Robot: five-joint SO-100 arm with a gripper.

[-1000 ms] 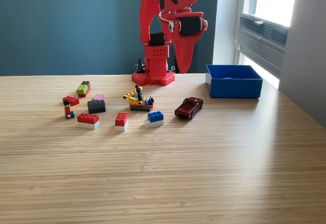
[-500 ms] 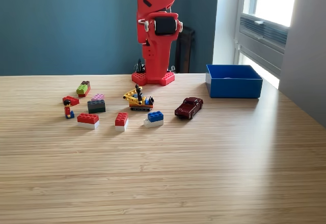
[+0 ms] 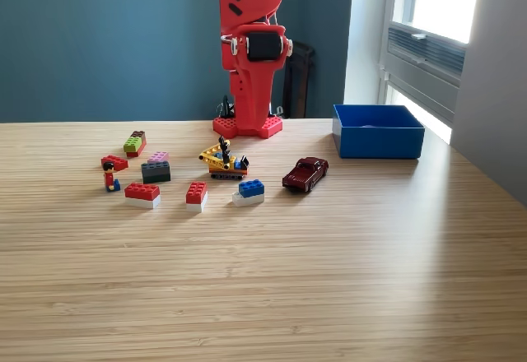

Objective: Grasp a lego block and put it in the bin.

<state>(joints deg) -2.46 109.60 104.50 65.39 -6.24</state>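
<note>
Red arm (image 3: 249, 49) upright at the far edge of the tabletop (image 3: 263, 271), folded down over its own base. End effector (image 3: 249, 113) pointing straight down in front of the base, above the tabletop, empty; jaw opening impossible to tell from this angle.

Bin (image 3: 378, 132) at the exterior view's right, near the far edge, well apart from the blocks; its inside mostly hidden by the near wall.

Scattered left of centre, all resting on the tabletop:
- green and red block (image 3: 134, 143), farthest back
- small red piece (image 3: 114, 163) with a minifigure (image 3: 109, 177) just in front
- dark grey block with pink just behind it
- red-on-white block (image 3: 142, 194)
- second red-on-white block (image 3: 196, 196)
- blue-on-white block (image 3: 249, 191)
- yellow vehicle (image 3: 223, 161), behind the blue block
- dark red car (image 3: 305, 173), between blocks and bin, touching neither.
</note>
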